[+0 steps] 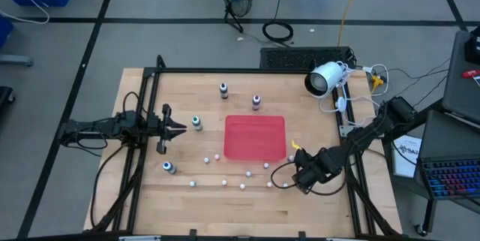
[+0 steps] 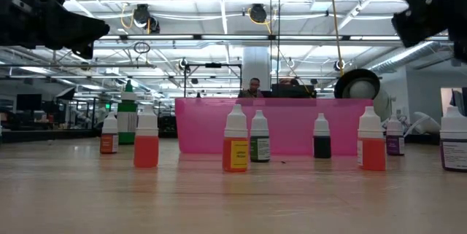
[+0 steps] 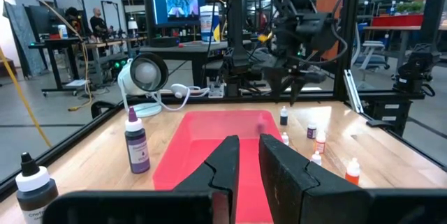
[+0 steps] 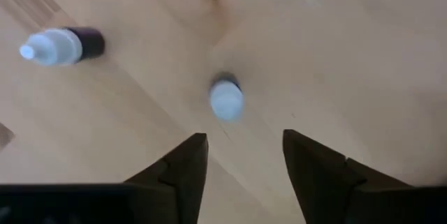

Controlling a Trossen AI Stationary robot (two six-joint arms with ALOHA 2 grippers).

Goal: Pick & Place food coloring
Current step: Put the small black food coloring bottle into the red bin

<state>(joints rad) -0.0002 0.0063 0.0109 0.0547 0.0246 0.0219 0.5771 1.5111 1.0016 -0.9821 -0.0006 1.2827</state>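
1. Four larger bottles of food coloring stand upright on the wooden tabletop (image 1: 150, 196) around the red tray (image 1: 256, 137), as we count them from above: a dark one (image 1: 223, 90) far of the tray, a purple one (image 1: 256, 102) just beyond its far edge, a green one (image 1: 196, 123) to its left, and a blue one (image 1: 169, 167) near and further left.
2. Several smaller white-capped bottles form a loose arc along the tray's near side; we log several (image 1: 225, 182) in the near row. In the low view some of these show red or orange bodies, among them one with a yellow label (image 2: 235, 149).
3. We find nothing lying in the red tray in the high view; its bed reads as bare.
4. Left gripper (image 1: 178, 128): held level above the tabletop, left of the tray, just beside the green bottle and pointing toward the tray. Its wrist view shows the jaws (image 3: 248, 161) nearly together with a narrow gap, holding nothing.
5. Right gripper (image 1: 298, 183): near-right of the tray, pointing down at the tabletop. Its wrist view shows the jaws spread apart and empty, with a small white-capped bottle (image 4: 226, 98) below them and a dark-bodied bottle (image 4: 61, 45) off to one side.
6. A white round lamp (image 1: 322, 79) sits at the far right edge of the tabletop.
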